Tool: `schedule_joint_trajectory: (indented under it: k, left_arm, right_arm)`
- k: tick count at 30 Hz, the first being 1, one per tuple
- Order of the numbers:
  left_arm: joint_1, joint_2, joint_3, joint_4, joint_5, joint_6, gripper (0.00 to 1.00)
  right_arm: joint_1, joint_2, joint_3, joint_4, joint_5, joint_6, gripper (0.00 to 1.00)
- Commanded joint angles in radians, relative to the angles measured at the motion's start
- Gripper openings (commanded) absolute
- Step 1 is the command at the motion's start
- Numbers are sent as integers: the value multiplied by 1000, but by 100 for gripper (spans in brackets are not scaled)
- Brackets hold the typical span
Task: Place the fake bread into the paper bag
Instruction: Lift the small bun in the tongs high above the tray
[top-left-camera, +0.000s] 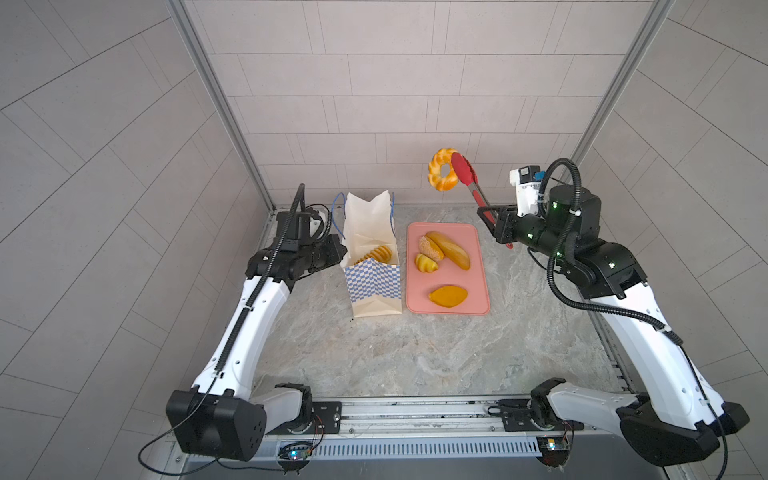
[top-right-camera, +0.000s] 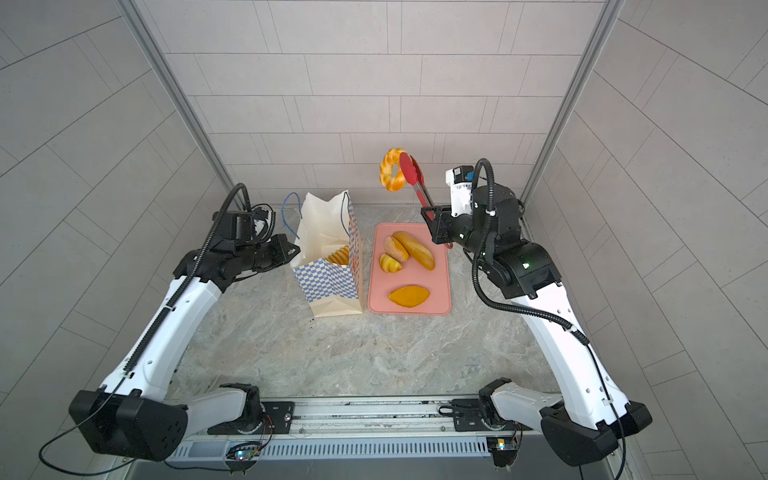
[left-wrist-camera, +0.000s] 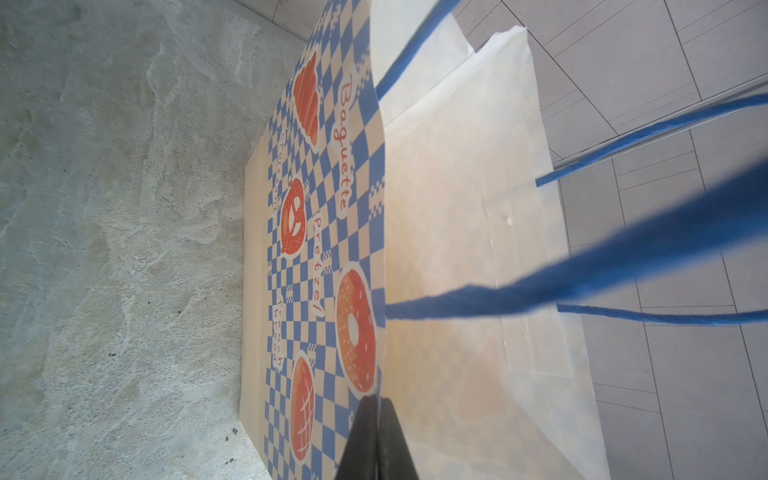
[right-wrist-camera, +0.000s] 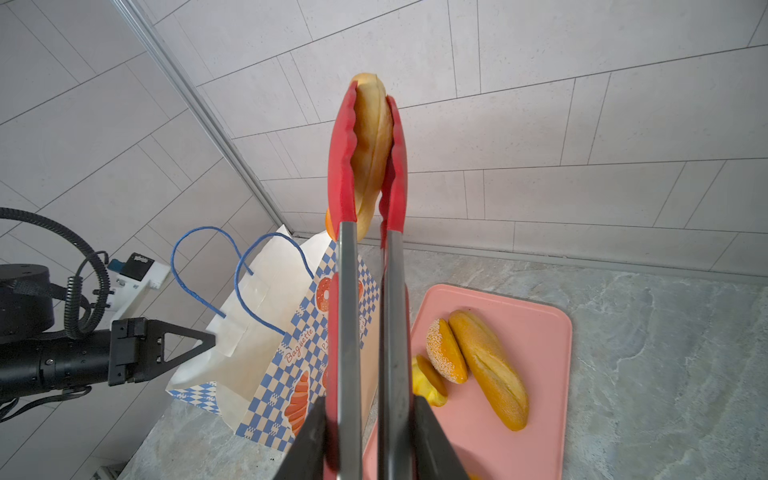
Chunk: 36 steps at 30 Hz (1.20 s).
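Note:
The checkered paper bag stands open on the table. My left gripper is shut on its near-left rim. My right gripper is shut on the red tongs. The tongs pinch a twisted ring of fake bread, high above the tray's far end and right of the bag. A ridged piece lies inside the bag.
A pink tray right of the bag holds a long loaf, a sesame bun, a yellow braided piece and an oval pastry. Blue cord handles stand up from the bag.

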Motion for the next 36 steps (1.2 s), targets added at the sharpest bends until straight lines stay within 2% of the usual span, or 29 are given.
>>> schedule_joint_trajectory:
  k: [1,22,36]
  left_arm:
    - [-5,-7,8,4,3,3,0]
    - [-4,-7,5,8,3,0,0]
    - [-5,-9,8,7,4,0,0]
  right_arm:
    - [3,-34,7,96,-37,28,30]
    - [120,1,54,105,-13,37,29]
    - [350,75,168,-13,238,-86,26]
